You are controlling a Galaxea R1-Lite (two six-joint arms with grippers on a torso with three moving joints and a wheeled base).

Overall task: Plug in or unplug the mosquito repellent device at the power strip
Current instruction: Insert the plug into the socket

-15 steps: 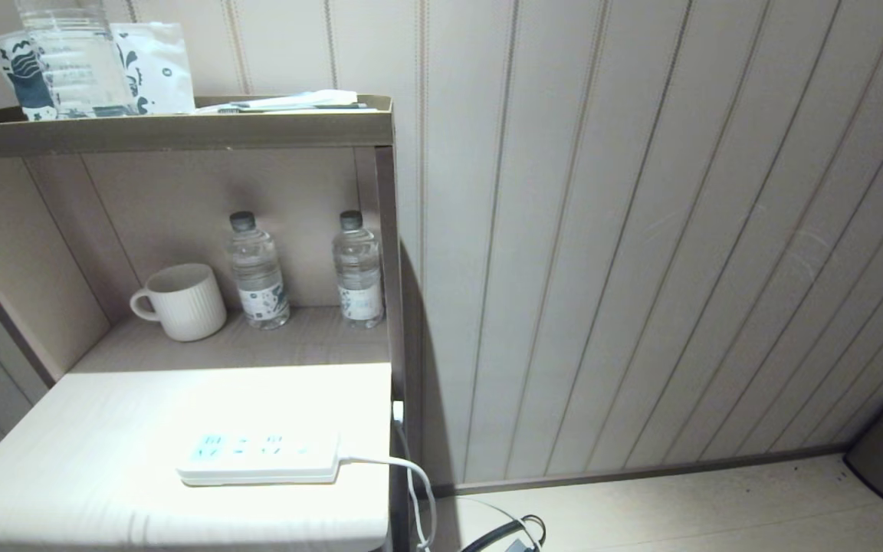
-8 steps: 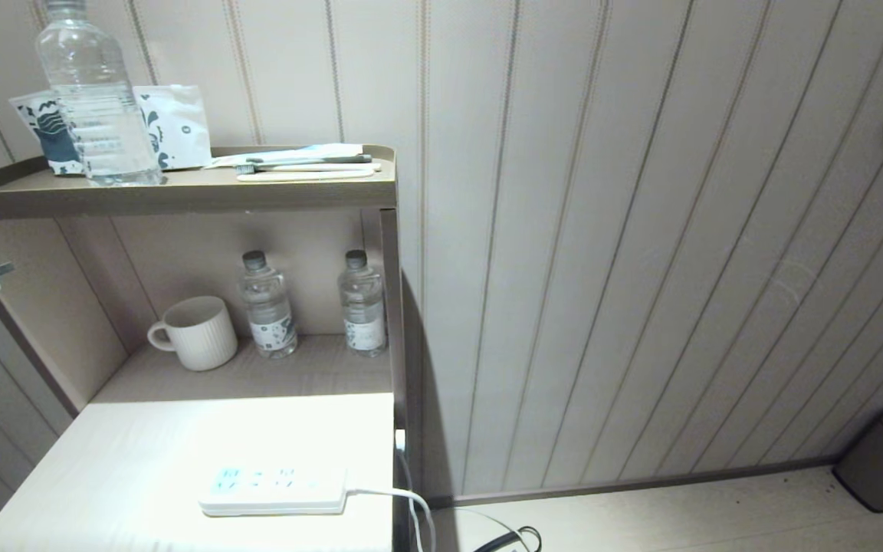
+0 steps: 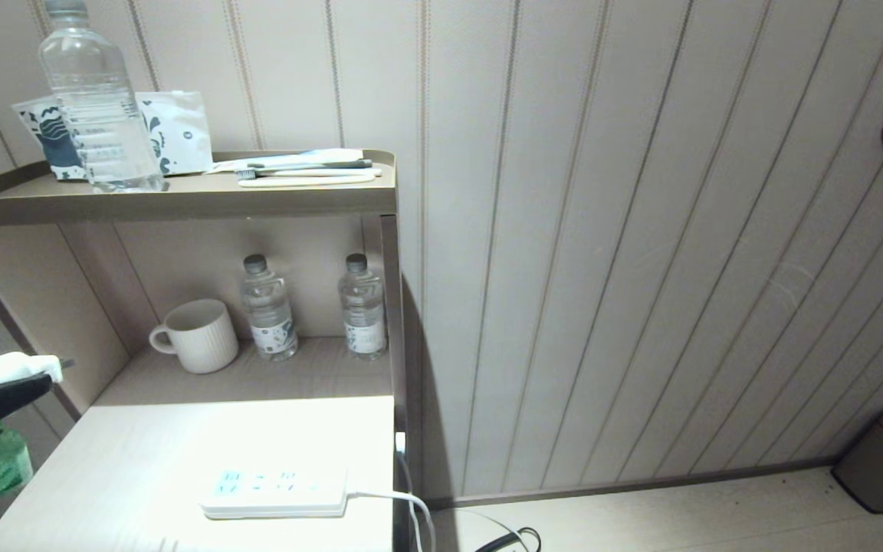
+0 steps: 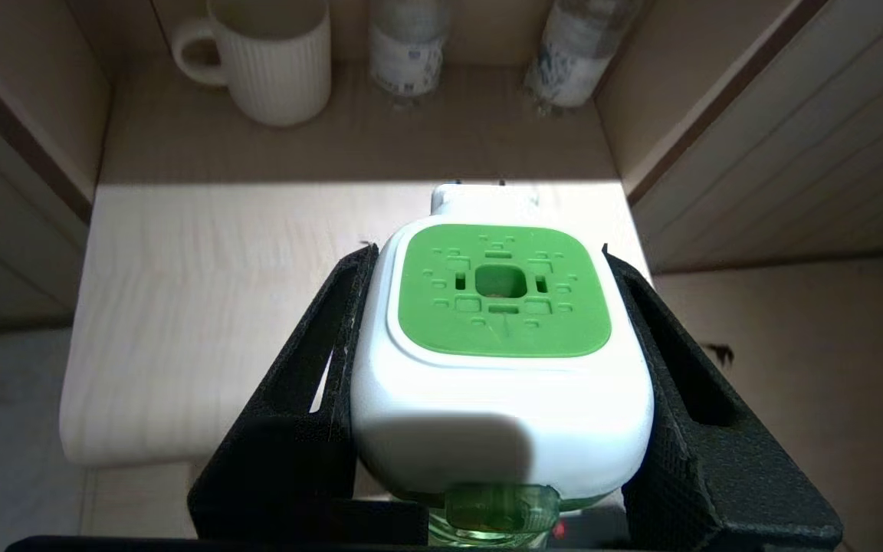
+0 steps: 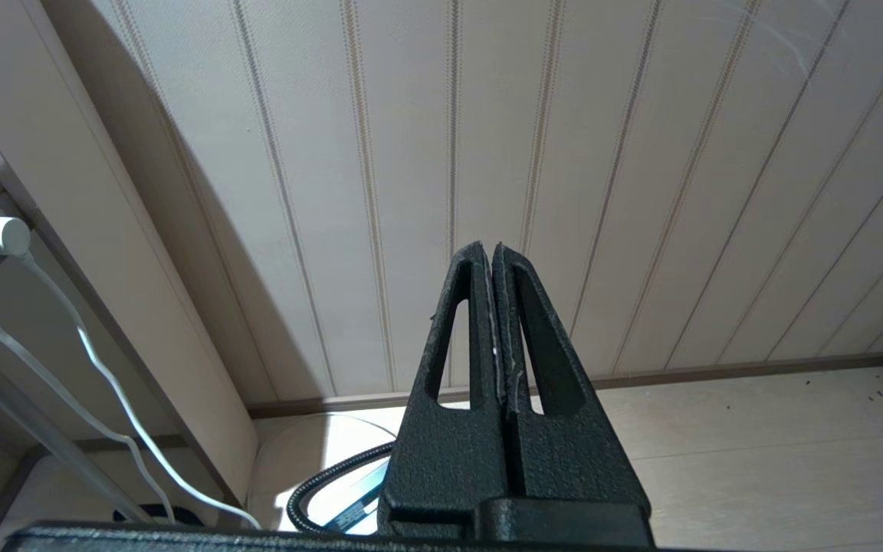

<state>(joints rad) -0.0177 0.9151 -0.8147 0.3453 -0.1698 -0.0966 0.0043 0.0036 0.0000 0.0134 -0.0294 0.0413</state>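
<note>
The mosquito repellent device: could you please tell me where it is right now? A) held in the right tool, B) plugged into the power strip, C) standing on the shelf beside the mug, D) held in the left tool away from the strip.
D: the left tool clamps the mosquito repellent device, while the power strip lies with nothing plugged in.

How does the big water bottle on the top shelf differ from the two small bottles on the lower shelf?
The big water bottle stands on the top shelf; the two small bottles stand side by side on the lower shelf, right of the mug. The big bottle is clearly taller and wider. Each small bottle shows a printed label low on its body. All three are clear, upright and capped.
</note>
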